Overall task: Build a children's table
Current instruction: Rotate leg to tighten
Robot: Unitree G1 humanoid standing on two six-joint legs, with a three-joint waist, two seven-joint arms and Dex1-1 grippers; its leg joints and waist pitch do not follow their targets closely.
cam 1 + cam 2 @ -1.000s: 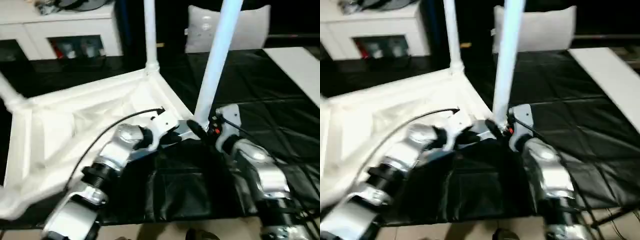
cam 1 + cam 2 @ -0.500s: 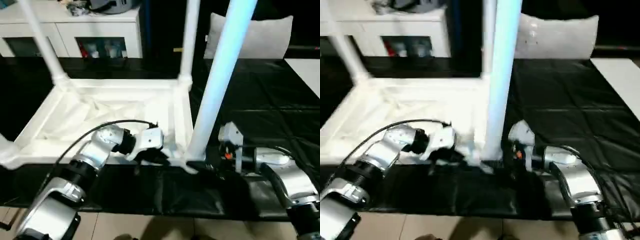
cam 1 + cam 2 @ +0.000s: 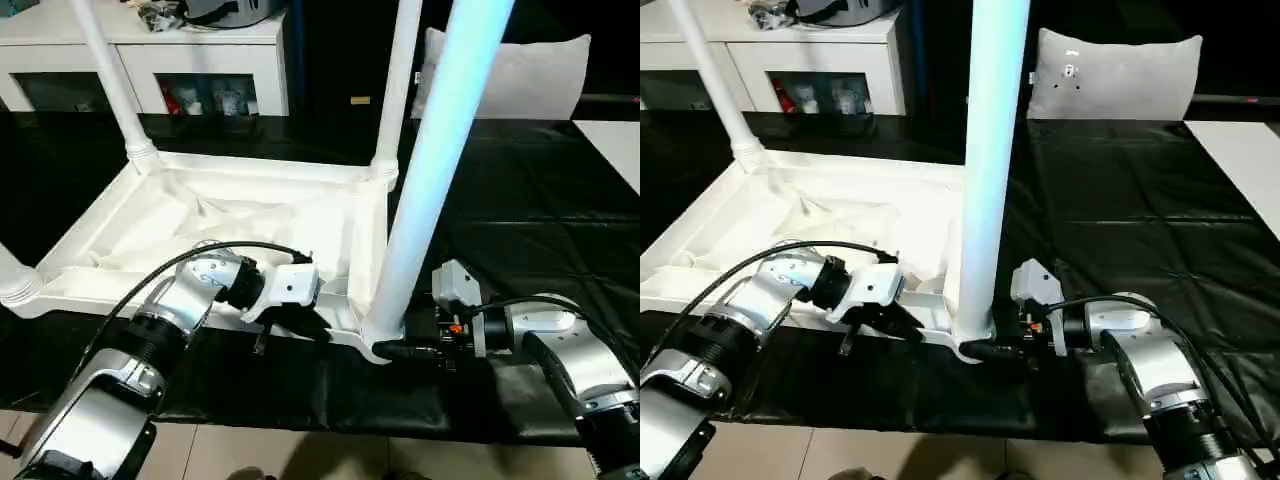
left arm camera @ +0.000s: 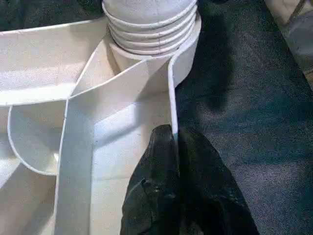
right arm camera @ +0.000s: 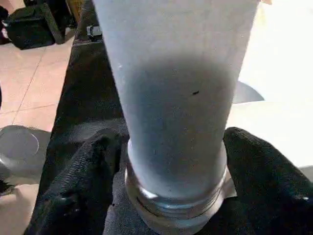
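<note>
Head views: the children's table (image 3: 250,215) lies upside down on the black cloth (image 3: 520,200), ribbed underside up, w/ two far legs (image 3: 108,75) already standing in their sockets. I'm on the near right corner — seating the near leg (image 3: 430,170). My left gripper (image 3: 300,325) pins the near rim; my right gripper (image 3: 395,350) sits at the leg's base by the corner socket (image 3: 970,345).

Left wrist: my black fingers (image 4: 166,196) are clenched on the thin rim wall just beside the socket, threaded collar showing above it.

Right wrist: fingers (image 5: 78,186) flank the leg's base on both sides, grasping it where the thread ring meets the socket; the thread ring still shows, so I judge it's not fully home.

Next move, I reckon: keep the top braced, turn or press the leg down till the threads vanish, w/o tilting it.

Vs 1 s ago: the top has swung, so it reads square-on now; the leg stands straighter, and my right arm reaches in from the side.
</note>
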